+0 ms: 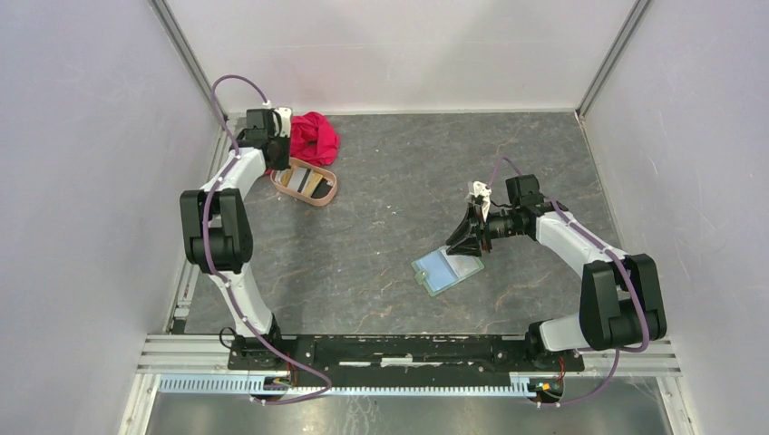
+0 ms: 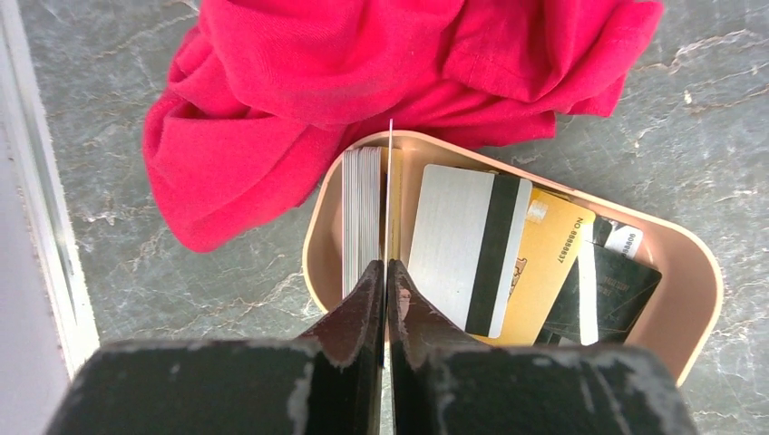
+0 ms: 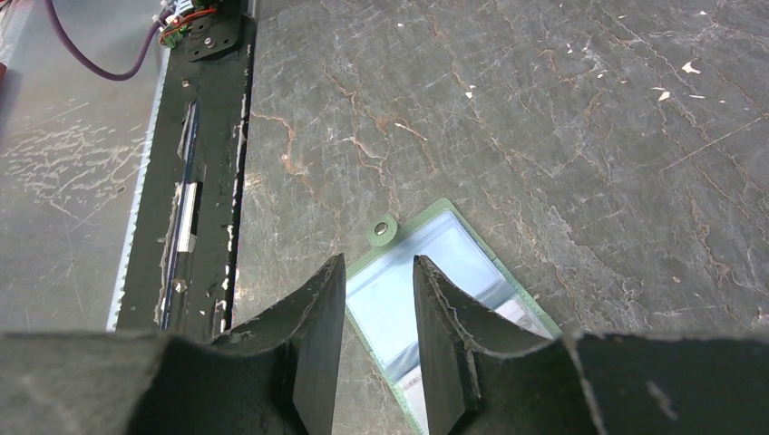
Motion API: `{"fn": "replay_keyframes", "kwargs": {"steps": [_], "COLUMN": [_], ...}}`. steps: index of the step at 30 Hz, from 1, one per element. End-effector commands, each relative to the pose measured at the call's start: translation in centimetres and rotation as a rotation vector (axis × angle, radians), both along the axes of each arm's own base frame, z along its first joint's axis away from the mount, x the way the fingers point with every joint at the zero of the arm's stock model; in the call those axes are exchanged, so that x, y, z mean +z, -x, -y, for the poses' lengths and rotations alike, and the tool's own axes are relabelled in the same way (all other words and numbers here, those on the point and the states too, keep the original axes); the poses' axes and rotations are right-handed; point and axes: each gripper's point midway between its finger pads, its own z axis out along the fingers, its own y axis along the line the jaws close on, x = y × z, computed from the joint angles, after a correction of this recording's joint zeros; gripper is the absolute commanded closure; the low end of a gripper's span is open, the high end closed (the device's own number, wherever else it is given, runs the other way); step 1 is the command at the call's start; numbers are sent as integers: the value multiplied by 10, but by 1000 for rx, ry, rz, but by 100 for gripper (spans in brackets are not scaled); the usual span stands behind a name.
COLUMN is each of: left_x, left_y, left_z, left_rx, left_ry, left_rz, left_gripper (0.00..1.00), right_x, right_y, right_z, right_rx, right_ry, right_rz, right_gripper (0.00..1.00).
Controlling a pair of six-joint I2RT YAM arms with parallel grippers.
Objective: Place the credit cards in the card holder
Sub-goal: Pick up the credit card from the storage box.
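The credit cards lie in a pinkish-tan oval tray (image 1: 325, 193) at the back left. In the left wrist view the tray (image 2: 703, 272) holds a stack of cards on edge (image 2: 361, 217), a silvery-white card with a dark stripe (image 2: 453, 236), an orange-gold card (image 2: 549, 263) and a dark card (image 2: 621, 290). My left gripper (image 2: 388, 272) is shut on one thin card seen edge-on (image 2: 390, 181), upright over the tray. The sage-green card holder (image 1: 447, 271) lies open on the table. My right gripper (image 3: 379, 272) hovers part open and empty well above its pale blue inside (image 3: 453, 263).
A crumpled red cloth (image 1: 313, 138) lies behind the tray, touching its far rim (image 2: 363, 82). The black base rail (image 3: 195, 181) runs along the table's near edge. White walls close in the left, back and right sides.
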Motion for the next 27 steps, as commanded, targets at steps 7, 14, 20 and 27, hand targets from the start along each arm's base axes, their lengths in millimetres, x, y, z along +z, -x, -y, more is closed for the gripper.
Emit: {"fn": "replay_keyframes", "kwargs": {"steps": [7,14,20,27], "left_x": [98,156,198,217], "left_y": [3,67,157,239], "left_z": [35,123,211,284], "left_rx": [-76,-290,-481,-495], "left_ry": [192,684,1005,1308], "left_rz": [226,304,388,459], "left_gripper": [98,98,98,94], "right_x": [13,19,42,82], "right_y": [-7,-11,-13,0], "right_z": [-1,5,17,20], "right_rx": [19,2,-38,-44], "right_ry": [1,46,51,5], "right_rz": [88,184,314,391], "right_gripper": [60,60,60,58]}}
